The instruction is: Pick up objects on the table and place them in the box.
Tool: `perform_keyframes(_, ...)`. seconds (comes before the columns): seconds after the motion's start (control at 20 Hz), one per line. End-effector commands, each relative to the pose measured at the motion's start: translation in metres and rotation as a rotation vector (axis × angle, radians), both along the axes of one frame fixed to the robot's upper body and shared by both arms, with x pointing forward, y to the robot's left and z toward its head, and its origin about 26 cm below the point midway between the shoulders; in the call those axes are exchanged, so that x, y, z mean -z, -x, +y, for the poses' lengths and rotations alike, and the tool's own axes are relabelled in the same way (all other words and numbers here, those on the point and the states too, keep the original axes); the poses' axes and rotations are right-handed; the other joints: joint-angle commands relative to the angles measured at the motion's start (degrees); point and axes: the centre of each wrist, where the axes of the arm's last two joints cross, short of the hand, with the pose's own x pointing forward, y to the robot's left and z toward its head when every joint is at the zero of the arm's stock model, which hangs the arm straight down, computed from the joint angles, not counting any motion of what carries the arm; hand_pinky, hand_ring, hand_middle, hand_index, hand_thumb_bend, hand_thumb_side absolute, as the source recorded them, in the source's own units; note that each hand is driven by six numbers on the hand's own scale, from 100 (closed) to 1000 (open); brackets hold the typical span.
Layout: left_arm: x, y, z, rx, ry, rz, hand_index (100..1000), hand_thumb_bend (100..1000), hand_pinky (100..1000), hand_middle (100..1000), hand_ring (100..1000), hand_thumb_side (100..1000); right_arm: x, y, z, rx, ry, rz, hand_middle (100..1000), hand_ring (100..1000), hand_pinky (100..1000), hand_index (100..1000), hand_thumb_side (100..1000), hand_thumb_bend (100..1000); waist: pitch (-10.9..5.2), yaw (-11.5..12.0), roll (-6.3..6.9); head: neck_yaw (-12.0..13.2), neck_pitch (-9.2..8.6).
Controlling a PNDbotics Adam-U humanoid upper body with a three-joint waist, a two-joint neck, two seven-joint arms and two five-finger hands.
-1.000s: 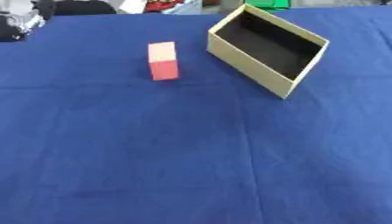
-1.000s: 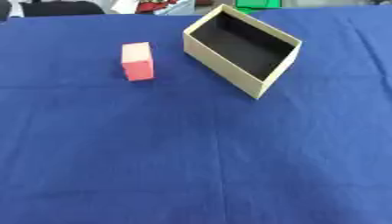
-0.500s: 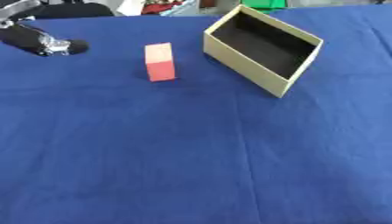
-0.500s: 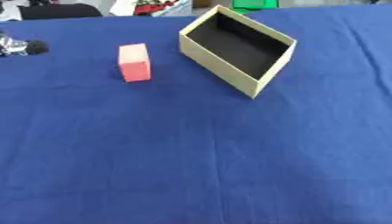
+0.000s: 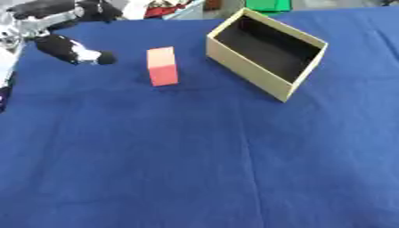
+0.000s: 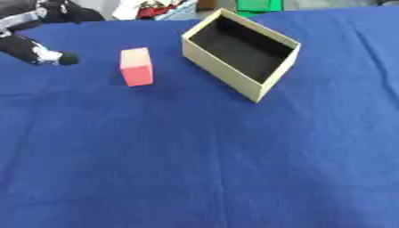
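Note:
A red block [image 5: 162, 66] stands on the blue cloth, left of an open tan cardboard box [image 5: 248, 74] whose dark inside holds nothing I can see. My left hand [image 5: 68, 49] reaches in from the upper left, open, with fingers spread apart. One black fingertip ends a short way left of the block without touching it. Above it, another part of the hand stretches along the table's far edge. My right hand shows in neither view.
The blue cloth [image 5: 202, 160] covers the whole table, with wide bare room in front of the block and box. Clutter, including something green [image 5: 269, 4], lies beyond the far edge.
My left hand has come further in from the upper left, toward the red block. Block and box have not moved on the cloth.

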Motion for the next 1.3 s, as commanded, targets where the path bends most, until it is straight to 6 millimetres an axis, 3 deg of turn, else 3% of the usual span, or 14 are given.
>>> perform_keyframes(0.05, -0.016, -0.002, -0.001, 0.11, -0.126, 0.057, 936, 609, 839, 833, 813, 784, -0.011, 0.004, -0.001, -0.005, 0.032, -0.029, 798, 759, 775, 804, 842, 100, -1.2, -0.16, -0.1, 0.37, -0.79)
perform_keyframes(0.5, -0.01, -0.009, -0.014, 0.038, -0.122, 0.113, 958, 629, 841, 839, 825, 792, -0.012, 0.003, 0.0, -0.011, 0.031, -0.034, 798, 758, 775, 803, 843, 100, -1.1, -0.63, 0.17, 0.71, -1.15)
perform_keyframes(0.9, 0.0, -0.014, -0.011, 0.013, -0.061, 0.15, 972, 636, 849, 892, 841, 763, -0.013, 0.003, 0.001, -0.012, 0.027, -0.04, 797, 758, 775, 802, 848, 100, -0.65, -1.17, 0.41, 0.44, -1.54)
perform_keyframes(0.95, 0.001, -0.015, -0.011, 0.008, -0.059, 0.152, 970, 606, 856, 895, 846, 753, -0.013, 0.003, 0.001, -0.013, 0.027, -0.04, 797, 758, 775, 802, 840, 100, -0.56, -1.28, 0.48, 0.4, -1.56)
perform_keyframes(1.0, 0.001, -0.016, -0.011, 0.0, -0.06, 0.153, 969, 651, 858, 896, 850, 762, -0.013, 0.003, 0.001, -0.014, 0.028, -0.041, 797, 758, 775, 802, 849, 100, -0.46, -1.39, 0.54, 0.39, -1.64)
perform_keyframes(1.3, -0.002, -0.023, -0.014, -0.055, -0.1, 0.127, 965, 690, 873, 900, 866, 764, -0.016, 0.002, 0.004, -0.026, 0.026, -0.052, 797, 758, 775, 802, 852, 100, 0.24, -2.15, 0.91, 0.82, -2.25)
